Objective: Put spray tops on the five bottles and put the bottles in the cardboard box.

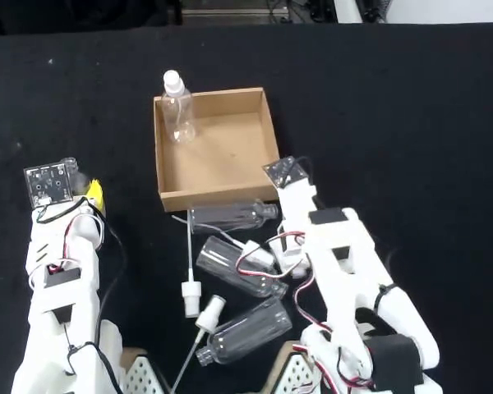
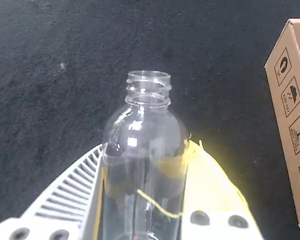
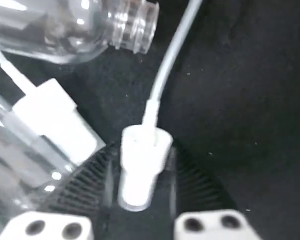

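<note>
Nearest to the left wrist camera you have a clear bottle [image 2: 145,130], pinched at its body by the left gripper [image 2: 147,155] over the black table [image 1: 411,107], beside the cardboard box [image 1: 218,199]. Its threaded neck is open and has no top. The right gripper [image 3: 142,155] is pressed onto the white cap of a spray top [image 3: 140,165], and the thin tube points away from the jaws. I judge you are at the joining step for a second bottle. One capped bottle [image 1: 178,111] already stands in a corner of the box, and three bare bottles [image 1: 240,269] lie in front of it with loose tops [image 1: 191,294]. Next you must bring both arms together and guide the tube end into the neck. The tube looks long and easy to bend, so line it up carefully.
</note>
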Motion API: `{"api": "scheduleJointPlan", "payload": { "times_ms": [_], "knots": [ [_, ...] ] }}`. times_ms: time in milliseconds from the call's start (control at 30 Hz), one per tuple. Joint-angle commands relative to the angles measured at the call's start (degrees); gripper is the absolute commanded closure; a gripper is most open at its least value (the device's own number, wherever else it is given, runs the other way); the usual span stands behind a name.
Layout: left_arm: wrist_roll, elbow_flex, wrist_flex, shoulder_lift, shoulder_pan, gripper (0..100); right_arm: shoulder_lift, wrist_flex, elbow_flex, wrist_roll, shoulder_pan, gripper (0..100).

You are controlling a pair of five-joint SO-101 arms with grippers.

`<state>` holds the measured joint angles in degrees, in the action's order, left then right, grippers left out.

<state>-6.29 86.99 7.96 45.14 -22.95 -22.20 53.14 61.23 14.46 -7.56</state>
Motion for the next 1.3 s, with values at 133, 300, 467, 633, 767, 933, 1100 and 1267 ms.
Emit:
{"api": "scheduleJointPlan", "payload": {
  "times_ms": [133, 300, 467, 633, 767, 933, 1100, 1267],
  "knots": [
    [0.7, -0.3, 1.2, 1.2, 0.5, 97, -4.3, 10.4, -16.8, 9.1, 20.1, 97.3],
    [0.7, -0.4, 1.3, 1.2, 0.5, 97, -3.2, 10.5, -22.7, 6.2, 32.0, 97.3],
    [0.7, -0.4, 1.3, 1.2, 0.3, 97, 3.9, 5.5, -22.7, -10.6, 34.4, 97.2],
    [0.6, -0.4, 1.3, 1.2, 0.3, 97, 13.1, 2.2, -23.2, -24.7, 34.1, 89.0],
    [0.6, -0.4, 1.3, 1.2, 0.3, 97, 16.0, 5.4, -26.3, -21.9, 31.6, 73.3],
    [0.6, -0.4, 1.3, 1.2, 0.3, 97, 14.5, 14.1, -33.5, -6.0, 29.4, 69.8],
    [0.6, -0.4, 1.3, 1.2, 0.3, 97, 13.8, 18.4, -37.5, 24.9, 31.7, 69.8],
    [0.6, -0.4, 1.3, 1.2, 0.3, 97, 13.9, 20.5, -33.8, 63.5, 34.9, 69.8]
  ]
}}
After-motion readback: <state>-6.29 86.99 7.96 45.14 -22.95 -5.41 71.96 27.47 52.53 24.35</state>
